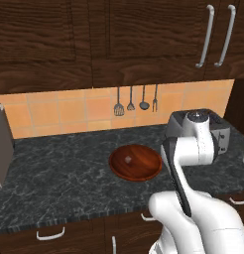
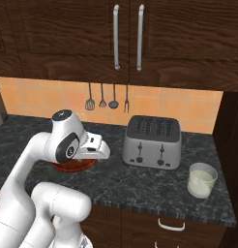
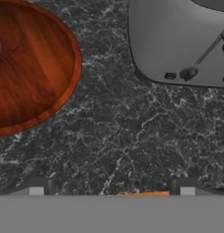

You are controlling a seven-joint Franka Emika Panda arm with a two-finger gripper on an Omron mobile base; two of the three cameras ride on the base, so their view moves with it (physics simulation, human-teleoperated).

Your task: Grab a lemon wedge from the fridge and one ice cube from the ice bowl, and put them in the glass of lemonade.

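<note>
Reddish-brown wooden ice bowl (image 1: 136, 162), tiny pale ice cube (image 1: 128, 159) inside, tool (image 3: 111, 189) spread

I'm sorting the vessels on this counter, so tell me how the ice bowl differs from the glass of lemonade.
The ice bowl is wide, shallow, reddish-brown wood; the glass of lemonade is a narrower, upright, clear tumbler. The ice bowl holds one small pale ice cube; the glass of lemonade holds pale creamy liquid. The ice bowl sits left of the toaster, the glass of lemonade right of it. Both are round, open-topped and stand on the dark counter.
</note>
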